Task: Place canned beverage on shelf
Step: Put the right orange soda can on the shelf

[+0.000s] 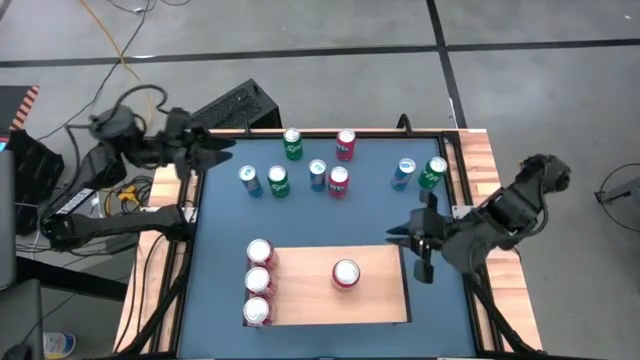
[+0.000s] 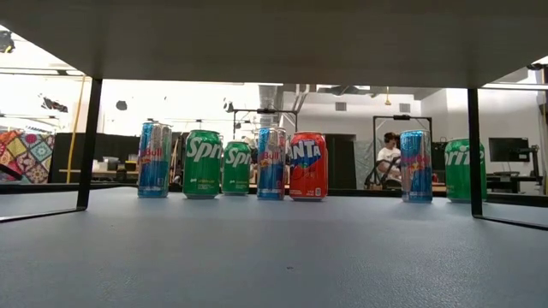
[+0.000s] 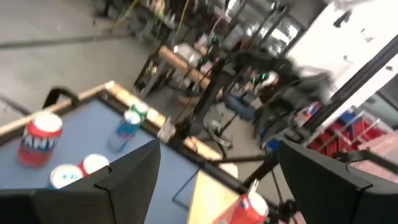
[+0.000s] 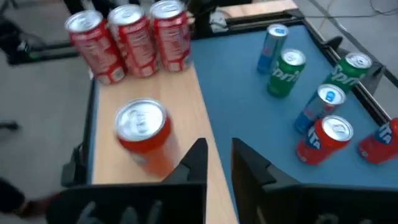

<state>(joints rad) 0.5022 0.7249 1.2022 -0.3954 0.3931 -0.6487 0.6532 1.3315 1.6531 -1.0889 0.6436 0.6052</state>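
Right gripper [image 1: 415, 245], fingers slightly apart and empty, hovers beside the shelf [image 1: 380, 300] with its red can [image 1: 346, 273].

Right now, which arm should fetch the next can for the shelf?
Probably the left. The left gripper hangs open at the table's far-left corner, near the blue can and green can. The right gripper, also empty, sits beside the shelf, farther from most loose cans.

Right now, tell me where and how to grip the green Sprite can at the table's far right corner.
Grip the green Sprite can around its round side wall at mid-height, coming straight down from above: it stands upright, and the blue slim can crowds its left. The right gripper, fingers nearly closed, is nearest.
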